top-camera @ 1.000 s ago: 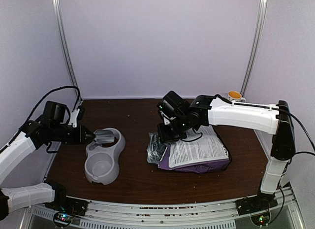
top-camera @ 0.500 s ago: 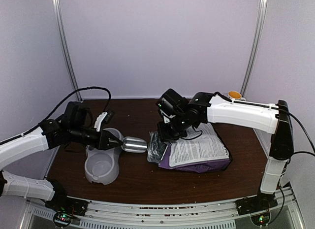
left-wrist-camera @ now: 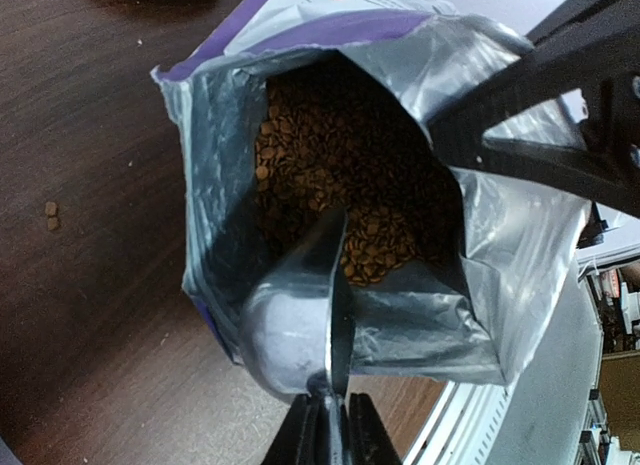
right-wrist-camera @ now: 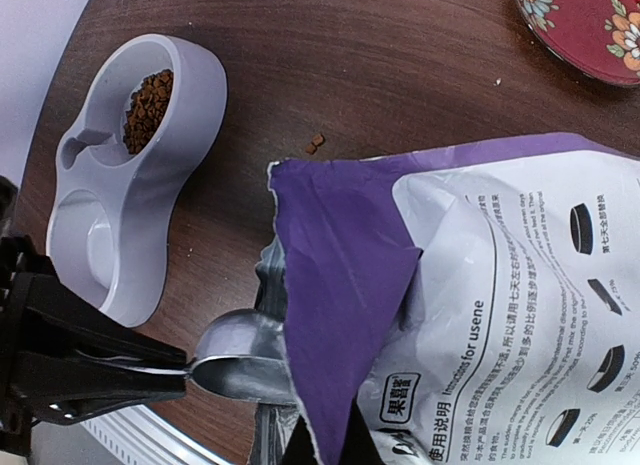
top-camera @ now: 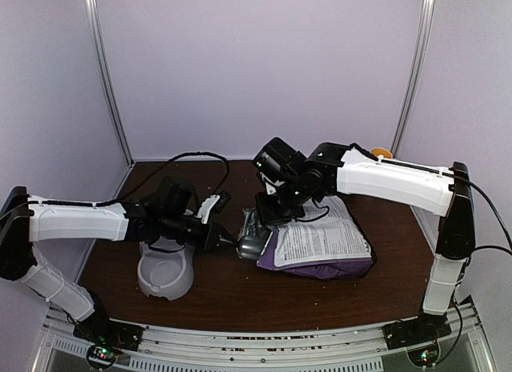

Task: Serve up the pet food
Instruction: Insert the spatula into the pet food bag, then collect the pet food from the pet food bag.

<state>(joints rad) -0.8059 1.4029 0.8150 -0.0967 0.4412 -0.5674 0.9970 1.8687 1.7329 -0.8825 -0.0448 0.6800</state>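
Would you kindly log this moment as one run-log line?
left pincer: shut on scoop, in bag mouth over pet food | right pincer: shut on bag edge | feeder: one cup partly filled

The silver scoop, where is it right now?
Left wrist view: the scoop is at the open mouth of the purple bag, tip over the kibble, held by the left gripper.

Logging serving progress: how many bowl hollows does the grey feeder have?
2. On the feeder, the far hollow holds pet food; the near hollow is empty. Neither is hidden.
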